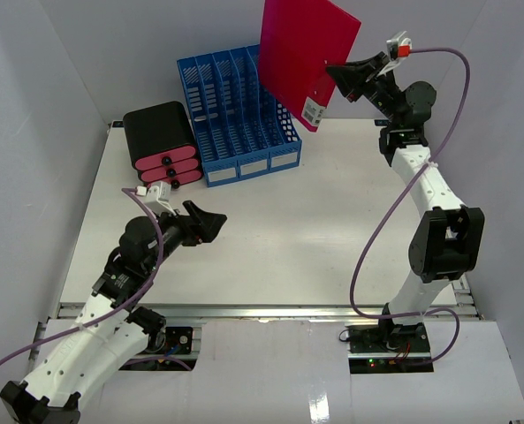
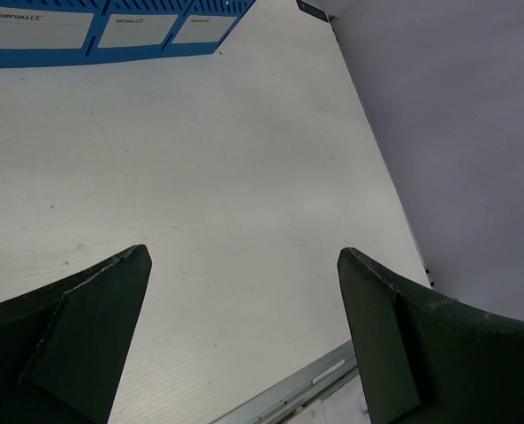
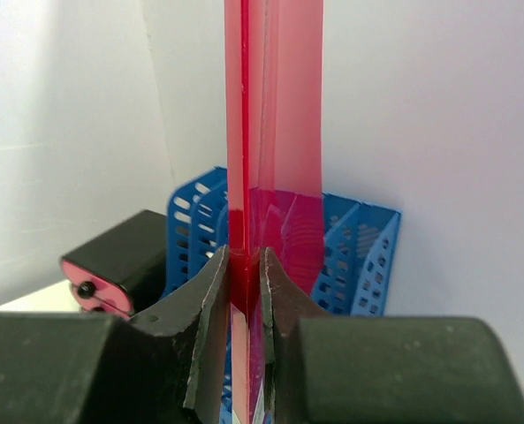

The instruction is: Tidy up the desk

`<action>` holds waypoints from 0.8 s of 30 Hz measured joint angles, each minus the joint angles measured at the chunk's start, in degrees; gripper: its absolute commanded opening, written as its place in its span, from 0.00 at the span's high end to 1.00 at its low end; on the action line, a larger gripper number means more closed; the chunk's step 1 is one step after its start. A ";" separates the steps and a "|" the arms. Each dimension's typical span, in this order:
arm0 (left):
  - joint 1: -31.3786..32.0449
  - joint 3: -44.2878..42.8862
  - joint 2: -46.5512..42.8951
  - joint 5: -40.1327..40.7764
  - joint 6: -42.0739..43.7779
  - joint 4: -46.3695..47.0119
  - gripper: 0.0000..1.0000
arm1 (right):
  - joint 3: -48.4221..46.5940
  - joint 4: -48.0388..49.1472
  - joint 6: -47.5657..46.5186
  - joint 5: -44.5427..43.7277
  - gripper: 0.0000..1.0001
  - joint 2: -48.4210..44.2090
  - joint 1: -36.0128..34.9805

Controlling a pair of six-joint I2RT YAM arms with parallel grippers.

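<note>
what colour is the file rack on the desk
The file rack is blue, clearest in top external view.

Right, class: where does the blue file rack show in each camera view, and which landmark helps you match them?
Top external: blue file rack at the far side of the desk.
Left wrist: only the rack's labelled front, top left corner.
Right wrist: the rack mid-frame, behind the red folder that the right gripper grips.
Landmark: black box, left of the rack in top and right wrist views.

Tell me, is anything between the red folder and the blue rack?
Nothing visible is. The right gripper holds the folder in the air over the rack, whose slots look empty. The black case stands beside the rack, not under the folder.
</note>
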State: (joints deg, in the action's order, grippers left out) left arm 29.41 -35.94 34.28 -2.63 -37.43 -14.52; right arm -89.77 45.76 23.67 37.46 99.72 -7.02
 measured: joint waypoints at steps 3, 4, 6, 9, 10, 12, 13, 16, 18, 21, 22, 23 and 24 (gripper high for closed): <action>0.00 0.00 0.04 -0.01 0.11 0.00 0.02 | -3.08 -0.06 3.23 0.93 0.92 0.00 0.48; 0.00 0.00 0.08 -0.02 0.11 0.00 0.02 | -4.36 -0.03 4.94 1.21 0.92 0.00 0.80; 0.00 0.00 0.20 -0.05 0.13 0.00 0.02 | -6.95 0.27 8.40 1.72 0.92 0.00 1.67; 0.00 0.00 0.38 -0.26 0.13 0.00 0.02 | -9.83 1.70 12.69 1.95 0.92 0.00 3.26; 0.00 0.00 0.39 -0.33 0.13 0.00 0.02 | -10.42 2.16 13.78 1.83 0.92 0.00 3.80; 0.00 0.00 0.39 -0.42 0.13 0.01 0.02 | -10.96 2.70 15.39 1.51 0.92 0.01 4.62; 0.00 0.00 0.39 -0.44 0.12 0.02 0.02 | -11.05 2.88 16.07 1.36 0.92 0.10 4.93; 0.00 0.00 0.39 -0.45 0.11 0.02 0.02 | -11.82 3.66 17.84 0.76 0.92 1.52 5.47; 0.00 0.00 0.37 -0.48 0.11 0.00 0.02 | -12.82 4.14 19.05 0.07 0.92 3.45 5.50; 0.00 0.00 0.33 -0.50 0.13 0.00 0.02 | -14.06 4.17 20.17 -0.71 0.92 6.68 5.50; 0.00 0.00 0.33 -0.48 0.11 0.00 0.02 | -14.06 4.04 20.31 -0.98 0.92 7.59 5.46; 0.00 0.00 0.34 -0.48 0.12 0.00 0.02 | -14.06 3.88 20.46 -1.16 0.92 8.39 5.44; 0.00 0.00 0.37 -0.48 0.13 0.00 0.02 | -14.06 3.73 20.51 -1.32 0.92 9.22 5.42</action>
State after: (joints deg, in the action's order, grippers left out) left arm 29.41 -35.94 34.65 -3.11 -37.30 -14.52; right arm -103.83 49.49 44.18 36.14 108.94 -1.60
